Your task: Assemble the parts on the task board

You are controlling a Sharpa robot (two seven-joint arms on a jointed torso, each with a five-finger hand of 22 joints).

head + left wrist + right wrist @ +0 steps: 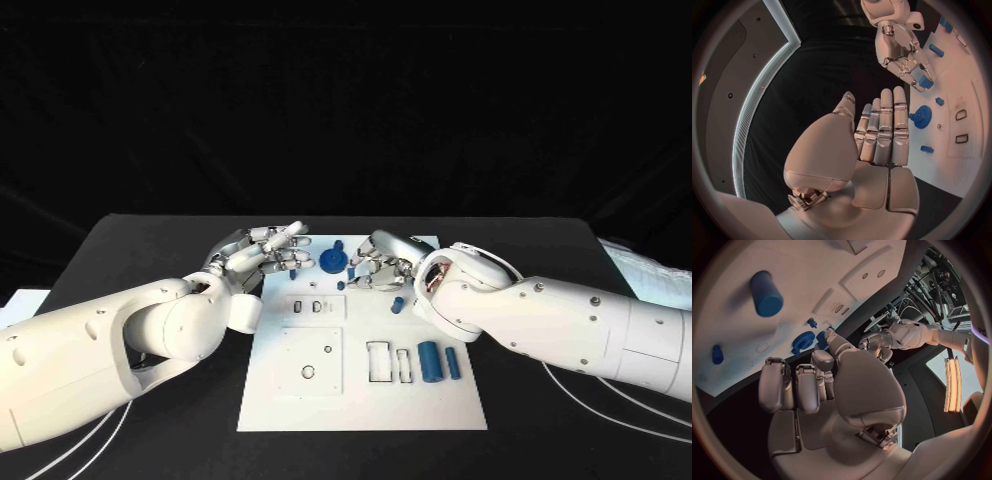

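**Two hands meet at the far end of the task board**

The white task board (pixel 289 390) lies in the middle of the black table (pixel 144 240), its blue parts scattered over it. A blue gear (pixel 333 262) sits near the board's far edge, between the two hands. A small blue piece (pixel 398 305) lies just beside the right arm, and two blue cylinders, one thick (pixel 428 360) and one thin (pixel 451 362), lie side by side on the board's right half, next to rectangular slots (pixel 378 361).

The left hand (pixel 264 250) hangs over the board's far left corner, fingers straight, held together and palm bare; it grasps nothing. The right hand (pixel 387 258) hovers just beside the gear with its fingers curled inward. In the left wrist view a blue part (pixel 924 81) shows at its fingertips (pixel 912 75), apparently pinched there, though the right wrist view cannot confirm the grip.
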